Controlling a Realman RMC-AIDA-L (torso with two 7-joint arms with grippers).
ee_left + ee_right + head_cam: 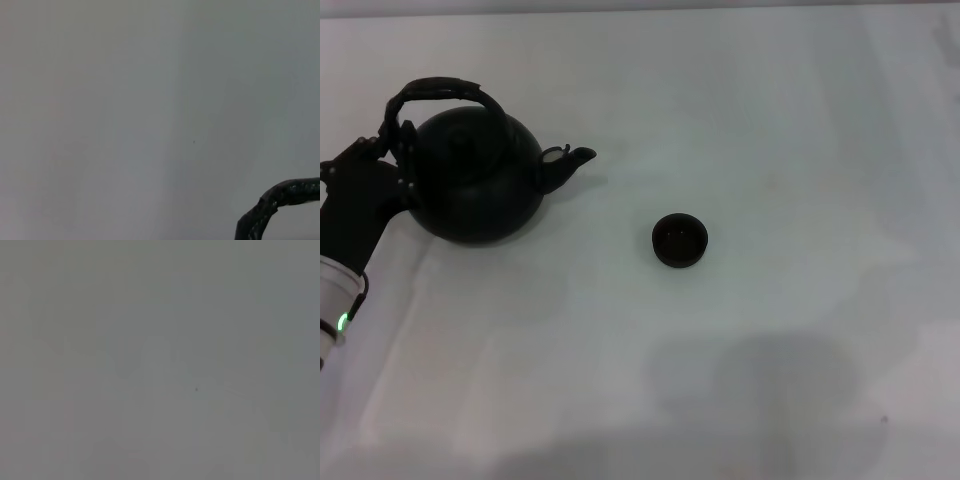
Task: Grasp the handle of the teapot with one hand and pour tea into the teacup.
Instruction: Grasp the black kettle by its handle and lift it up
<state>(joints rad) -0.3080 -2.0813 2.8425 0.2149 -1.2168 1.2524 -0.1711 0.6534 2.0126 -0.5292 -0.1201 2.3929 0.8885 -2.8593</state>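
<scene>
The teapot [480,180] stands upright near the far left corner of the worktop [770,100], its spout [570,160] turned toward the right edge. The teacup [679,240] sits alone near the middle of the worktop, well apart from the spout and nearer the front edge.

The left gripper [392,140] has reached in from the left edge and sits against the left end of the handle [440,92], where the hoop comes down to the pot's shoulder. Whether its fingers are clamped on the hoop or merely beside it cannot be told: dark parts overlap there. The left wrist view shows only a piece of the wrapped handle against bare worktop, and no fingers.

The right gripper is not seen in any view.

Progress looks early. The approach to the handle seems made, at most 1 step of the task. The pot does not appear lifted or tilted, and no pouring has begun. Securing the hold, carrying the spout above the teacup and tipping remain.
</scene>
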